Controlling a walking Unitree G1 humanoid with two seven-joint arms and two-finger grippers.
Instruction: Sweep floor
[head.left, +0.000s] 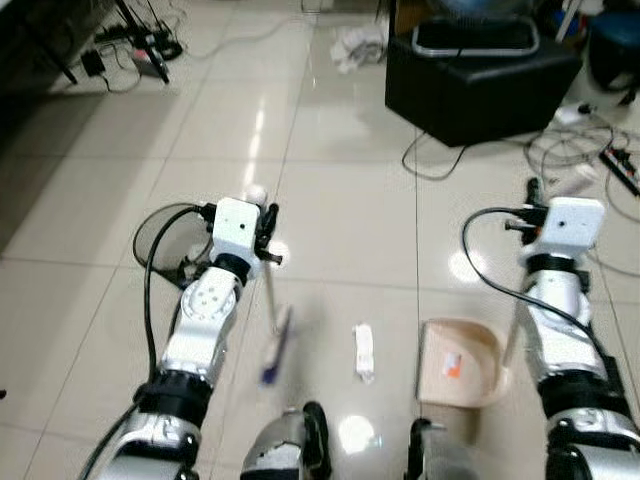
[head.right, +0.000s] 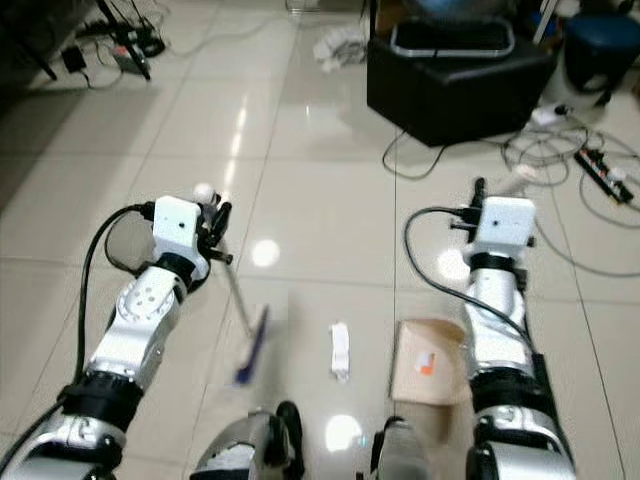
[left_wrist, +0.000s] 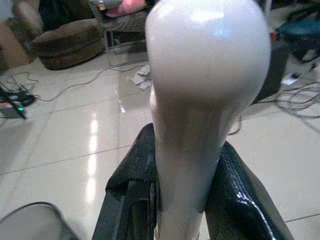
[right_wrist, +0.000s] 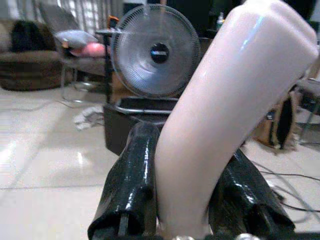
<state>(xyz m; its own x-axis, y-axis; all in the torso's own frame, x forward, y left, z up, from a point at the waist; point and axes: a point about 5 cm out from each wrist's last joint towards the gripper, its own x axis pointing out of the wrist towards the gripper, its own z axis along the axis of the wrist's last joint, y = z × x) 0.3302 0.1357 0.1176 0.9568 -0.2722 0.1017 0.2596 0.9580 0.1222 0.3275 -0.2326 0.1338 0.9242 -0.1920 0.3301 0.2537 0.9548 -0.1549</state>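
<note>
The left gripper (head.left: 267, 232) clamps the broom (head.left: 272, 335), its blurred bristles low beside a white scrap (head.left: 363, 351) on the tiled floor (head.left: 340, 190); the right gripper (head.left: 533, 195) clasps the dustpan (head.left: 460, 362) handle, pan resting just beyond the scrap. A hasty stroke could flick the litter past the pan's lip, or nudge the pan aside

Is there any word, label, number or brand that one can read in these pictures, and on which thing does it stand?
None can be read.
Dustpan: an orange mark inside, too blurred to read.
Fan: a dark badge at its centre, too small to read.
Left tool on the broom and right tool: no print seen.
</note>
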